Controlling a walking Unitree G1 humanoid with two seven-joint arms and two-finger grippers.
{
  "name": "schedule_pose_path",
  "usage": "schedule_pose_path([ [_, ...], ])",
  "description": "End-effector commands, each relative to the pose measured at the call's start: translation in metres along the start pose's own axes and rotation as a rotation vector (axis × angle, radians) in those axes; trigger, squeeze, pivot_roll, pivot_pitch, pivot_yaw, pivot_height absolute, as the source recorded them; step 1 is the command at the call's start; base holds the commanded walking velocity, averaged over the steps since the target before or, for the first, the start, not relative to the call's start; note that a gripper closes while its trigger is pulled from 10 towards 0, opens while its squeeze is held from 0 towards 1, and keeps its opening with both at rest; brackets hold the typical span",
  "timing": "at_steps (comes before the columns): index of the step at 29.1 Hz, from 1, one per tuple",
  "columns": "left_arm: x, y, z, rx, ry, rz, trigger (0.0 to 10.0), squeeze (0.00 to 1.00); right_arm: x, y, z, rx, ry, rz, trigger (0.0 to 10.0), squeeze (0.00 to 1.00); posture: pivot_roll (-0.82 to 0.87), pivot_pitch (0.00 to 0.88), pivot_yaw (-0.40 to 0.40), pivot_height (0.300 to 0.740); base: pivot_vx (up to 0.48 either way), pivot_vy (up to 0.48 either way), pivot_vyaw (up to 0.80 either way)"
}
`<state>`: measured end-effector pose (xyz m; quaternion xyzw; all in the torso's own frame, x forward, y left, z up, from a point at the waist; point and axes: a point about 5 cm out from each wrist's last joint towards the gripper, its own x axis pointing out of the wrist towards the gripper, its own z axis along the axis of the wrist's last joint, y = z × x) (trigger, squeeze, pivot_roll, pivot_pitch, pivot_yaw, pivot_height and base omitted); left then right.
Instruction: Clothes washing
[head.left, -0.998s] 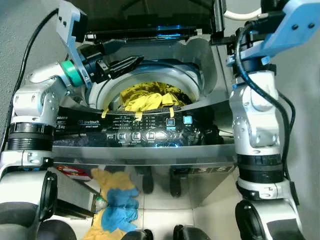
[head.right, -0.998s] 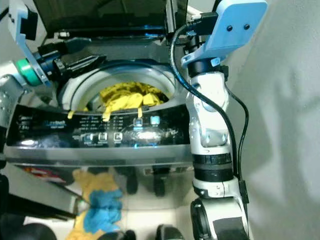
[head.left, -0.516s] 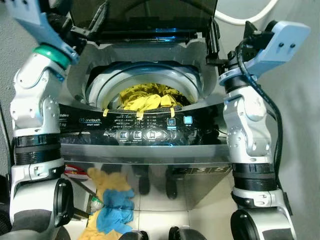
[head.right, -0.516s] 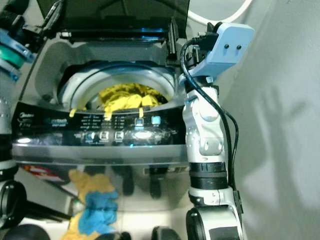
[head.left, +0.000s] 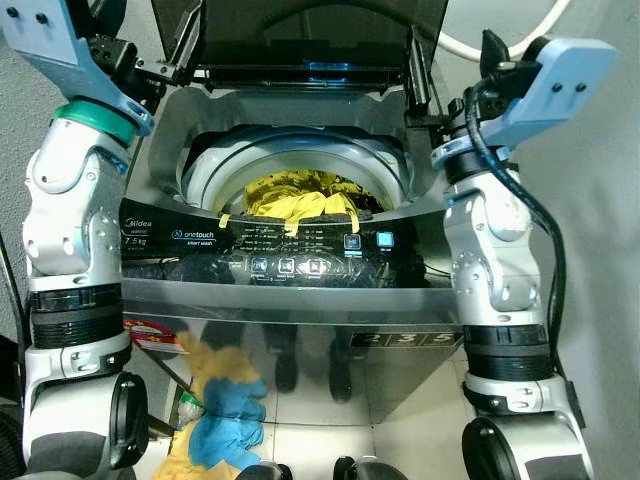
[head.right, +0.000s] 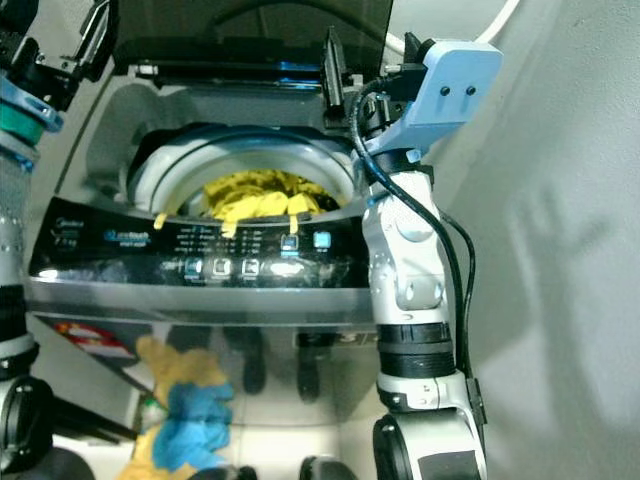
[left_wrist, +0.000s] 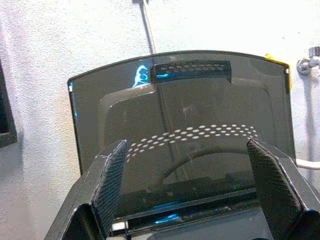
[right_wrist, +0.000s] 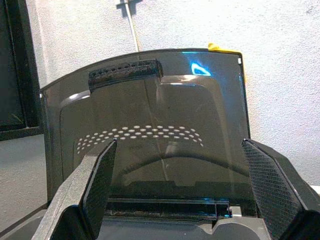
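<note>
A grey top-loading washing machine (head.left: 290, 245) stands in front of me with its dark lid (head.left: 300, 30) raised against the wall. Yellow clothes (head.left: 300, 200) lie in the drum, and yellow strips hang over the control panel. My left gripper (head.left: 170, 55) is up by the lid's left edge. My right gripper (head.left: 415, 85) is by its right edge. In the wrist views the left gripper (left_wrist: 192, 182) and the right gripper (right_wrist: 180, 185) are both open, each facing the lid (left_wrist: 180, 115) with nothing between the fingers.
A heap of yellow and blue cloths (head.left: 225, 410) lies on the tiled floor at the machine's front left. A white hose (head.left: 470, 45) runs along the wall behind the right arm. A grey wall closes in on the right.
My left gripper has risen from the drum rim to the lid's left side. The right arm has stayed beside the lid's right edge. The camera has shifted slightly.
</note>
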<state>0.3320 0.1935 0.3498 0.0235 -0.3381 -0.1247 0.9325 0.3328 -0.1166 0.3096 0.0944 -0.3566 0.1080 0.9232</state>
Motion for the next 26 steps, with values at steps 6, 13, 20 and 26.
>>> schedule_pose_path([
  [6,-0.0025,-0.0012,-0.0042,0.012,0.005,0.031,10.0,0.00,0.0026,0.0010,0.0050,-0.002,-0.012,0.018,10.0,0.00,0.05,0.035,0.030,0.740,0.000,0.000,0.00],
  [13,-0.0008,-0.0005,0.0019,0.036,-0.018,0.041,10.0,0.00,0.0113,-0.0027,0.0090,-0.011,-0.024,0.028,10.0,0.00,0.05,0.048,0.008,0.740,0.000,0.000,0.00],
  [20,-0.0006,-0.0005,0.0001,0.047,-0.011,0.041,10.0,0.00,0.0090,-0.0016,0.0068,-0.011,-0.020,0.025,10.0,0.00,0.05,0.044,0.025,0.740,0.000,0.000,0.00],
  [26,0.0014,-0.0017,0.0001,0.043,-0.011,0.038,10.0,0.00,0.0072,-0.0018,0.0051,-0.012,-0.015,0.016,10.0,0.00,0.05,0.044,0.032,0.740,0.000,0.000,0.00],
])
